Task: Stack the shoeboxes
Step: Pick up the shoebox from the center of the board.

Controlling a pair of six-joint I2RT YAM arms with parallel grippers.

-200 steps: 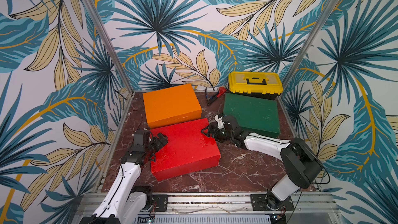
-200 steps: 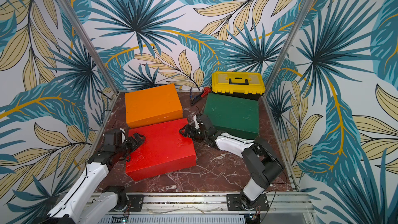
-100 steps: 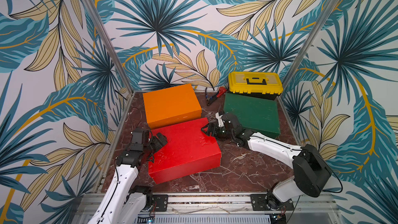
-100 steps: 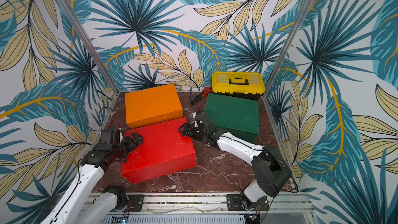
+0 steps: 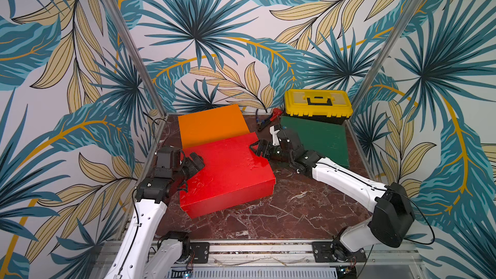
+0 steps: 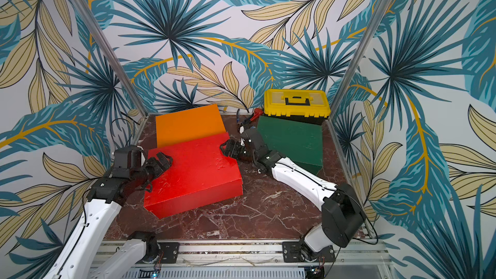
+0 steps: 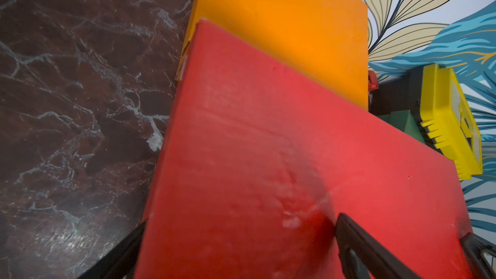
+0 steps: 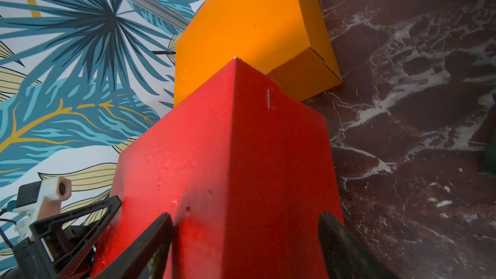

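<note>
Red rectangular cardboard shoebox (image 5: 228, 173) looks raised above the marble counter (image 5: 295, 210), far edge over the orange cardboard shoebox (image 5: 212, 124) at the back-left corner. Left pincer (image 5: 191, 174) and right pincer (image 5: 257, 151) each clamp a short end. Probably light, walls flexy, lid glossy: hold ends, stay level.
</note>
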